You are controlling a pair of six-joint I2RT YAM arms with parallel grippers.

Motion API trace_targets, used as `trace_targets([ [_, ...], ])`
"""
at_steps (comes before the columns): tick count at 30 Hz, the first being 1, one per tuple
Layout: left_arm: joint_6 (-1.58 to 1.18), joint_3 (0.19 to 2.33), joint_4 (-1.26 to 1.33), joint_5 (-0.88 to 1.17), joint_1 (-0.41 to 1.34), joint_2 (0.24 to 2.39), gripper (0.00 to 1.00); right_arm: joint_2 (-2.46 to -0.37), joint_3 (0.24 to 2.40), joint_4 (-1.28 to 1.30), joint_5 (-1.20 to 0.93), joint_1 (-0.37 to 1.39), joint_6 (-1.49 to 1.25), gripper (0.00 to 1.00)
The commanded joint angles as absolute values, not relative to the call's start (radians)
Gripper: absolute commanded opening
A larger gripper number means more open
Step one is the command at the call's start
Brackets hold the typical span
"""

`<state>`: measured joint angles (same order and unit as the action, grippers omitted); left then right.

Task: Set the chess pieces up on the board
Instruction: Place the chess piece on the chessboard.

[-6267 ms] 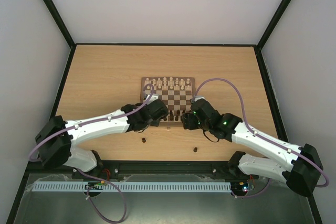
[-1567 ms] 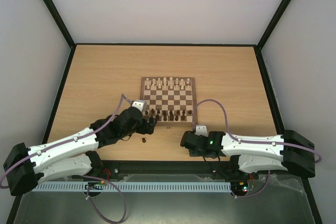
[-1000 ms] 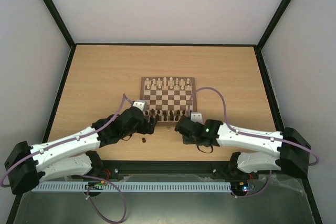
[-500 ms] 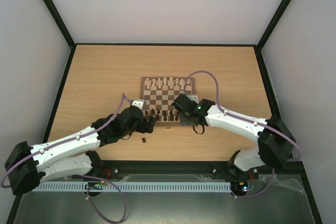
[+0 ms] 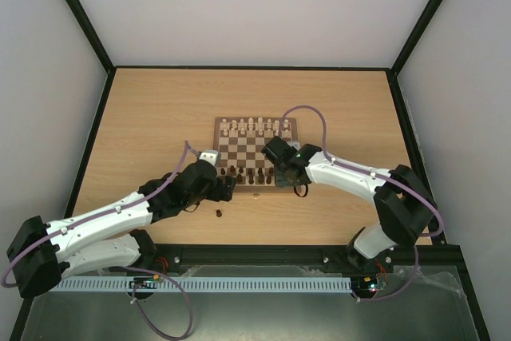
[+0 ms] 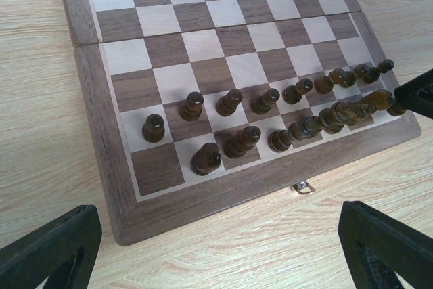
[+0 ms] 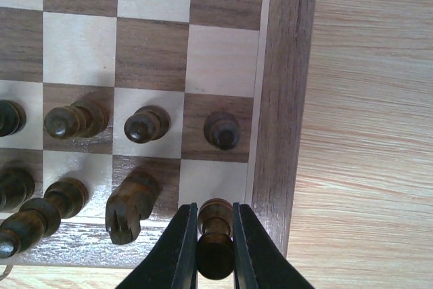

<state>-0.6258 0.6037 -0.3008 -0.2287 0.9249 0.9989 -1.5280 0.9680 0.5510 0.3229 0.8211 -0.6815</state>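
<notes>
The board (image 5: 255, 149) lies mid-table, with dark chess pieces (image 6: 230, 101) standing in its two near rows. My right gripper (image 7: 215, 235) is shut on a dark chess piece (image 7: 215, 216), which hangs over the light corner square at the board's near right, beside the border (image 7: 281, 99). A knight (image 7: 130, 204) stands on the square to the left. In the top view that gripper (image 5: 281, 167) is over the board's near right corner. My left gripper (image 6: 220, 255) is open and holds nothing, hovering over the table just before the board's near left corner. One dark piece (image 5: 218, 214) lies loose on the table.
Pale chessmen (image 5: 255, 125) fill the board's far rows. A small metal clasp (image 6: 302, 187) sticks out of the board's front edge. Black frame rails (image 5: 92, 141) run along the table's sides.
My right arm has swung from the table's front up to the board's near right corner, carrying the dark piece. The left arm has drawn back to the left.
</notes>
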Motion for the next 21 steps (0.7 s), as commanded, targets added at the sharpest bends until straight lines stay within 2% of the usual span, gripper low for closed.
trace_targets([
  [1, -0.608, 0.604, -0.304, -0.240, 0.913, 0.988, 0.99, -1.551, 0.990, 0.551, 0.308, 0.804, -0.649, 0.05],
  [21, -0.598, 0.599, -0.299, -0.229, 0.894, 0.991, 0.99, -1.589, 1.010, 0.538, 0.290, 0.786, -0.641, 0.07],
])
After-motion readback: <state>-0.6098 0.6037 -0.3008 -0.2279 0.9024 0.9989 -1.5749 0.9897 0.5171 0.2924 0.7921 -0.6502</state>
